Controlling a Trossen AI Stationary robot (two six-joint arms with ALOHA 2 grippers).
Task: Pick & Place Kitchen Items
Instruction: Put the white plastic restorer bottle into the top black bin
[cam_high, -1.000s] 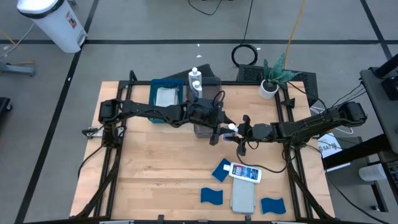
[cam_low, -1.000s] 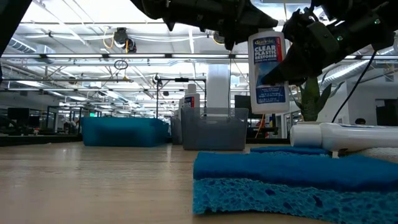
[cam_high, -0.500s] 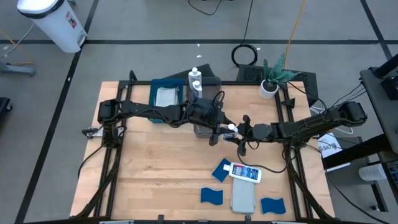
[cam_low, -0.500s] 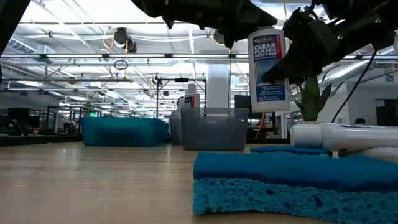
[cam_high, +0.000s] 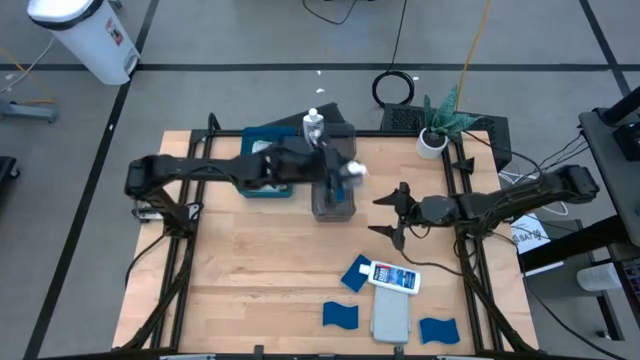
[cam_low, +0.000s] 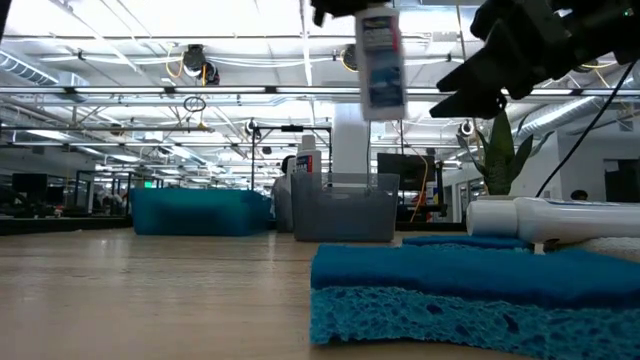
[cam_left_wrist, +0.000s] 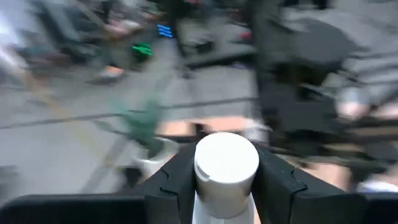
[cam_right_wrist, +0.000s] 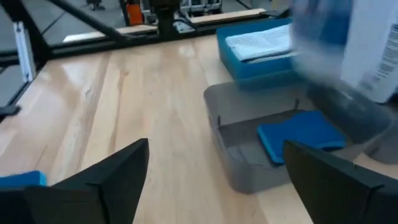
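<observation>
My left gripper (cam_high: 343, 172) is shut on a small white labelled bottle (cam_low: 380, 58), which hangs high over the grey bin (cam_high: 333, 203). A blue sponge (cam_right_wrist: 300, 134) lies inside that bin. To the bin's right, my right gripper (cam_high: 392, 216) stands open and touches nothing. A second bottle (cam_high: 314, 126) stands upright at the back. A third bottle (cam_high: 394, 278) lies on its side near the front, among blue sponges (cam_high: 354, 272) and a grey folded cloth (cam_high: 391, 318). My left gripper pinches the bottle at its top end, one finger (cam_left_wrist: 179, 182) on each side, just below the white cap (cam_left_wrist: 226, 163). The bottle hangs below the fingers, nearly upright and lifted clear above the bin.
A blue tray (cam_high: 262, 183) holding a white cloth (cam_right_wrist: 260, 42) sits left of the grey bin. A potted plant (cam_high: 436, 128) stands at the far right corner. A sponge (cam_low: 470, 290) lies close to the low camera. Bare wood spans the table's left half.
My right gripper has opened, let go of the bottle and stayed close to where it was. My left gripper has carried the bottle up and toward the far edge, from beside the bin to above it.
</observation>
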